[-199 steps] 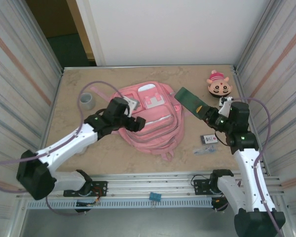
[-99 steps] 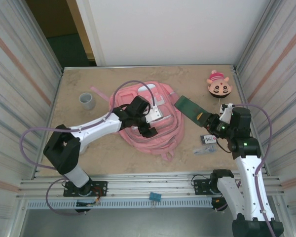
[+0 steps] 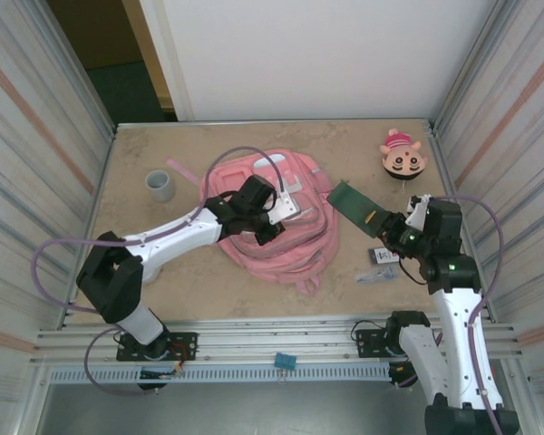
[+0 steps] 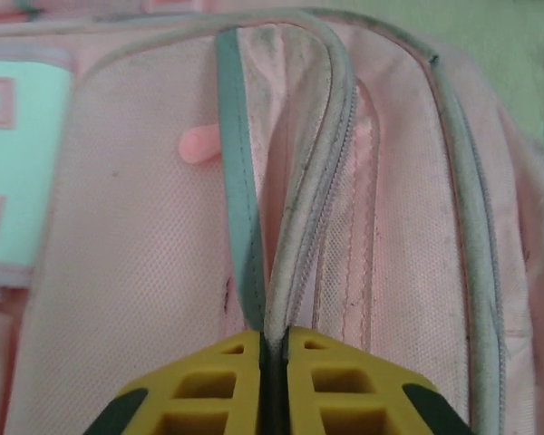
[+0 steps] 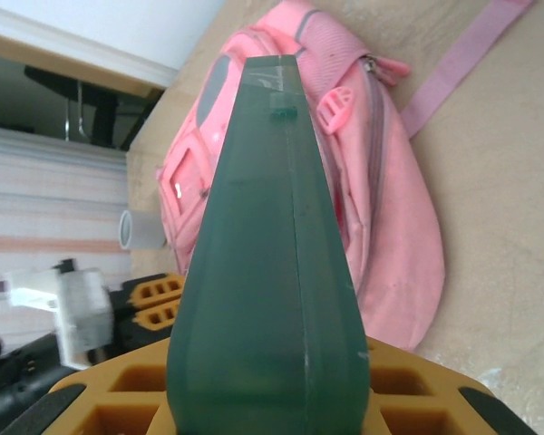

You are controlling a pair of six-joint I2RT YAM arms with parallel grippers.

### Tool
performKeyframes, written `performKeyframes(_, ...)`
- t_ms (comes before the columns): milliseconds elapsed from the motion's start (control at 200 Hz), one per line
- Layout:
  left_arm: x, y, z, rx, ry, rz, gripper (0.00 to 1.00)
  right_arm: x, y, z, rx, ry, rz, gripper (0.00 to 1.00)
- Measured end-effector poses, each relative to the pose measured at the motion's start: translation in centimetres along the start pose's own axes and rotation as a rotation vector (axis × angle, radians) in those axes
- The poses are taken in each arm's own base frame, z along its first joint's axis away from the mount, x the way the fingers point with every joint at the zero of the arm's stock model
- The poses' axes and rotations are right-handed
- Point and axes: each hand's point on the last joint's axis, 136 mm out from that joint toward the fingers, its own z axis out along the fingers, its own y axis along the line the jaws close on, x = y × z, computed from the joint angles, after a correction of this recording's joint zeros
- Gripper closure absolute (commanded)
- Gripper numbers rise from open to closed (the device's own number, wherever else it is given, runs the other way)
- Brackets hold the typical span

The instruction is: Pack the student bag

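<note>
The left fingers [image 4: 227, 385] clamp the student bag [image 3: 299, 249] by its pocket rim [image 4: 290, 181], seemingly to hold it agape; beyond the right fingers [image 5: 109, 385], their gripped green folder [image 5: 267, 254] points bagward.

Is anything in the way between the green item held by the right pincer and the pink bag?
Nothing visible. The tip of the green item in the right pincer is already at the student bag's edge; the left pincer pinches the bag's zipper edge.
</note>
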Motion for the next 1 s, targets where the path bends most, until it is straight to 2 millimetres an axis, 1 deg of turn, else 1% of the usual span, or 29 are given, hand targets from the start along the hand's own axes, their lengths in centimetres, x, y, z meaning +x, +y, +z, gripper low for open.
performKeyframes(40,-0.7,0.8,-0.9,-0.010,-0.027,-0.045,0.95,0.0,-0.1,-0.3,0.012,-0.008,0.019,0.86)
performKeyframes(80,-1.6,2.0,-2.0,-0.024,-0.067,-0.105,0.95,-0.1,0.0,-0.7,0.017,-0.018,0.033,0.86)
performKeyframes(180,-3.5,5.1,-5.0,-0.069,-0.172,-0.226,0.95,-0.4,0.8,-1.5,0.001,-0.038,0.054,0.86)
performKeyframes(246,-4.4,6.5,-6.5,-0.092,-0.225,-0.281,0.96,-0.2,1.2,-1.8,-0.015,-0.036,0.067,0.86)
performKeyframes(321,-5.2,7.4,-7.3,-0.098,-0.262,-0.330,0.97,0.5,1.5,-1.6,-0.025,-0.009,0.083,0.86)
performKeyframes(401,-5.3,7.6,-7.4,-0.089,-0.270,-0.376,0.98,2.0,1.9,-0.9,-0.047,0.048,0.079,0.85)
performKeyframes(546,-5.4,7.8,-7.3,-0.066,-0.280,-0.436,0.98,5.8,2.9,1.5,-0.088,0.181,0.060,0.86)
performKeyframes(606,-5.5,7.9,-7.3,-0.061,-0.287,-0.450,0.99,7.4,3.3,2.8,-0.097,0.227,0.048,0.86)
performKeyframes(702,-5.9,7.8,-7.4,-0.048,-0.298,-0.465,0.99,9.4,3.9,5.1,-0.111,0.256,0.063,0.87)
performKeyframes(862,-6.6,7.9,-7.8,-0.032,-0.317,-0.483,0.99,11.2,4.0,9.4,-0.128,0.220,0.109,0.87)
performKeyframes(1002,-7.0,8.0,-8.1,-0.023,-0.331,-0.491,0.99,11.7,6.2,12.5,-0.174,0.168,0.123,0.85)
